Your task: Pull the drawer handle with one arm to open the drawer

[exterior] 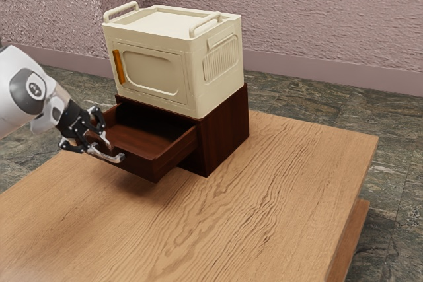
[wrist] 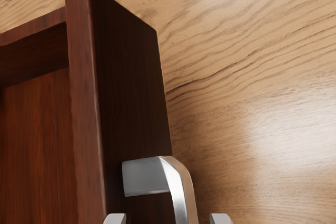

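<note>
A dark red-brown wooden drawer [wrist: 84, 103] shows its open interior, thick front rim and near-black outer face. From that face juts a shiny silver metal handle [wrist: 178, 182], bending round into a narrow bar. Two pale grey fingertips [wrist: 220, 219] stand apart, the bar between them. Beyond lies a light-brown wood-grain table [wrist: 252, 77] with a whitish sheen.

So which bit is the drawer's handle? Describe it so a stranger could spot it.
Find the cream box, then the dark wooden cabinet under it with its drawer out. On that drawer's front is the handle, a bent silver metal bar. The box's grips are cream and its upright strip is orange.
</note>
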